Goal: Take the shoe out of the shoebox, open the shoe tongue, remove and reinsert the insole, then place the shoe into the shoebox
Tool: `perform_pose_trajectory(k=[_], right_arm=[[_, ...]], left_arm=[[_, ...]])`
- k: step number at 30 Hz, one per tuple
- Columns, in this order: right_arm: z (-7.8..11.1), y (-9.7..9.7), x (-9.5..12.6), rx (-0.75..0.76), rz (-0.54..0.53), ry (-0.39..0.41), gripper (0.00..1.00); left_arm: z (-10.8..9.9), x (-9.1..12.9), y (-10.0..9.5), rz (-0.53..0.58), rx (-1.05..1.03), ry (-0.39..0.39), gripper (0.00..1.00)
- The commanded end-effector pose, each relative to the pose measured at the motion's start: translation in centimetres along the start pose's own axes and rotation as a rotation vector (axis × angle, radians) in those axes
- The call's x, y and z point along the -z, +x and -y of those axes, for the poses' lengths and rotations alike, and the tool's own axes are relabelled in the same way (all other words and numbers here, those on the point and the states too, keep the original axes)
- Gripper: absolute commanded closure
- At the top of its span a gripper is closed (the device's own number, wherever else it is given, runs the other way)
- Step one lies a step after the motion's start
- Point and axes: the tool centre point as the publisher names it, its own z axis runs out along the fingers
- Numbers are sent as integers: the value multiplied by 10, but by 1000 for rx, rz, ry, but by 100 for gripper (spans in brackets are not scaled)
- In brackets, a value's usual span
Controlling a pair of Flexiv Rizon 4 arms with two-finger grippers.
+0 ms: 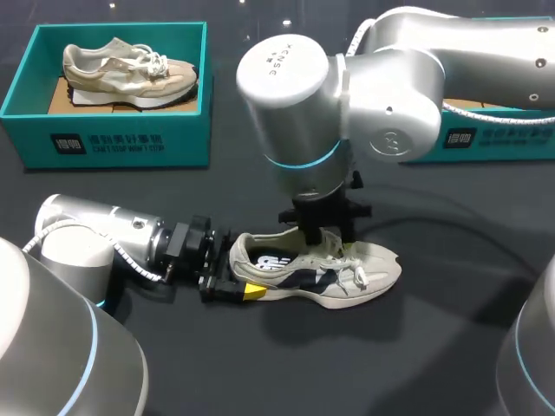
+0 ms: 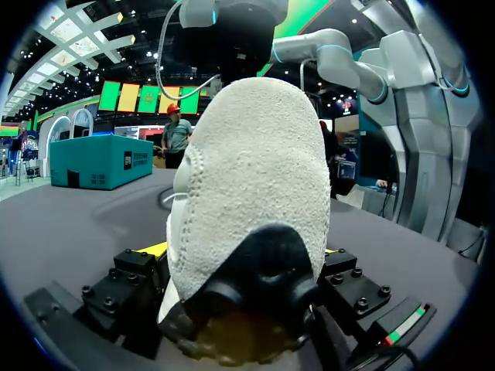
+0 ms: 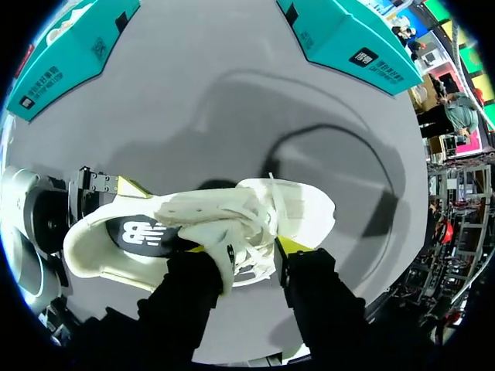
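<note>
The silver left arm (image 1: 95,238) lies level, its yellow-tipped left gripper (image 1: 239,276) clamped on the cream sneaker (image 1: 347,270) at the heel; the black right gripper (image 1: 328,232) points straight down.

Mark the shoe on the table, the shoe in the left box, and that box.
table shoe (image 1: 305,279): head view, dark side panel.
boxed shoe (image 1: 130,71): head view, side of upper.
left shoebox (image 1: 121,139): head view, front wall.
</note>
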Motion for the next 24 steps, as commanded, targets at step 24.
perform_pose_trajectory(k=[24], right_arm=[[-3,-31,18,197,-350,22,100]], left_arm=[[-4,3,-3,-1,0,-1,100]])
